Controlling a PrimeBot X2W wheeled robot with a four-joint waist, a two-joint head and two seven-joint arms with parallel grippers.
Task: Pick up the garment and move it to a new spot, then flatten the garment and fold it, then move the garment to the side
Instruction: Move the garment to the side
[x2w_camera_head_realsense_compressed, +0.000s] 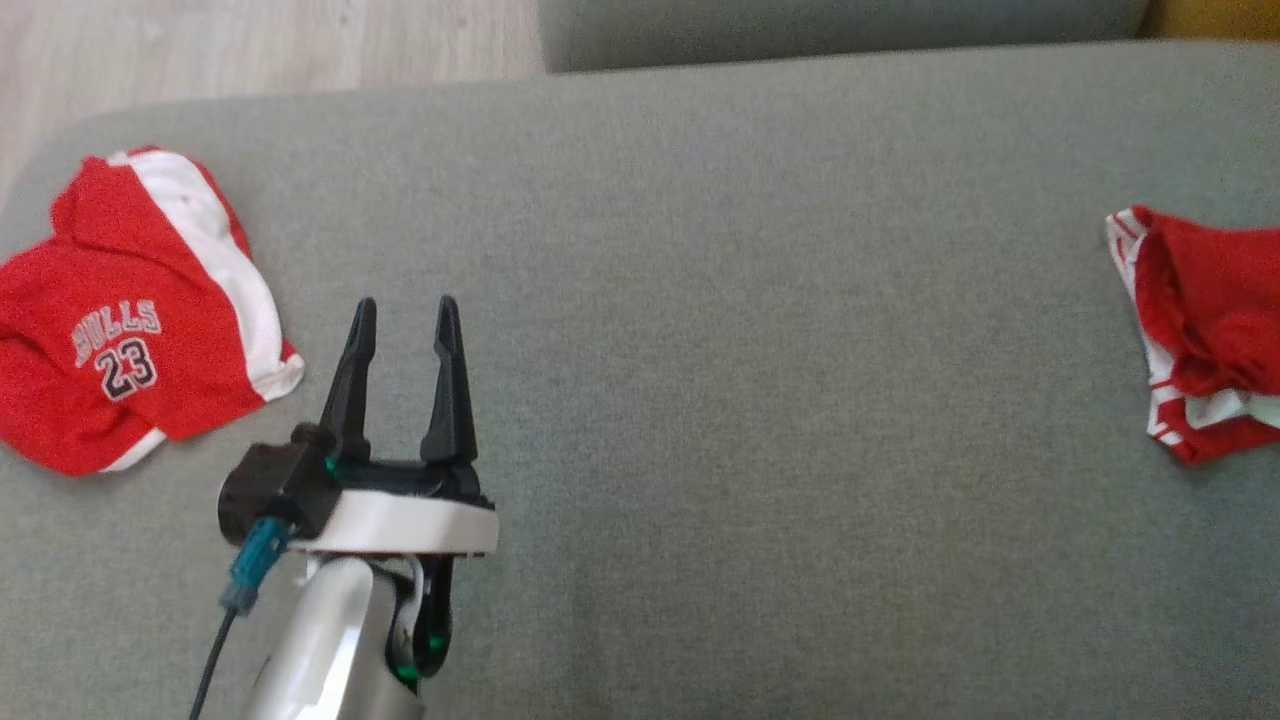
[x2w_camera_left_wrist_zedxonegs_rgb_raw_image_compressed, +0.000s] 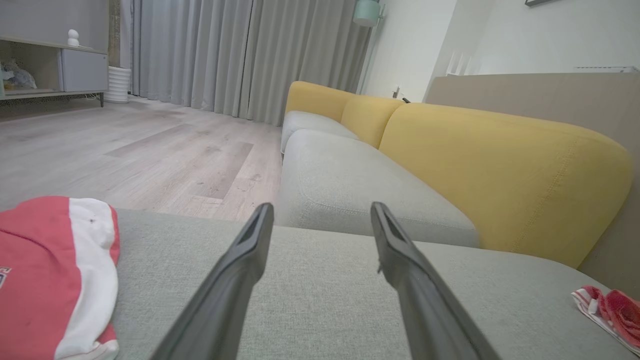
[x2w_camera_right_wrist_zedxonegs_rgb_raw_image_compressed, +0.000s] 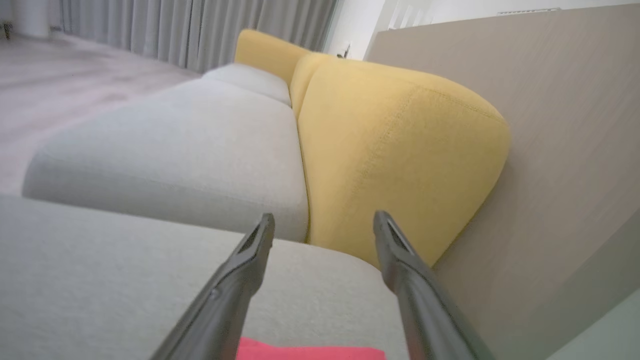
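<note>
Left gripper (x2w_camera_head_realsense_compressed: 406, 305) spread and empty, lower left of frame, near jersey (x2w_camera_head_realsense_compressed: 130, 320). Right gripper (x2w_camera_right_wrist_zedxonegs_rgb_raw_image_compressed: 324, 217) spread, holding nothing. Red garment (x2w_camera_head_realsense_compressed: 1200, 320) lies on cushion (x2w_camera_head_realsense_compressed: 750, 400), right edge.

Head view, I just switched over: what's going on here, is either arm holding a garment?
Neither. The left tool is open and empty over the grey cushion, just right of the red Bulls jersey and not touching it. A second red-and-white garment lies bunched at the cushion's far right. In the right wrist view the right tool is open too, with red fabric lying low between its fingers, not gripped.
</note>
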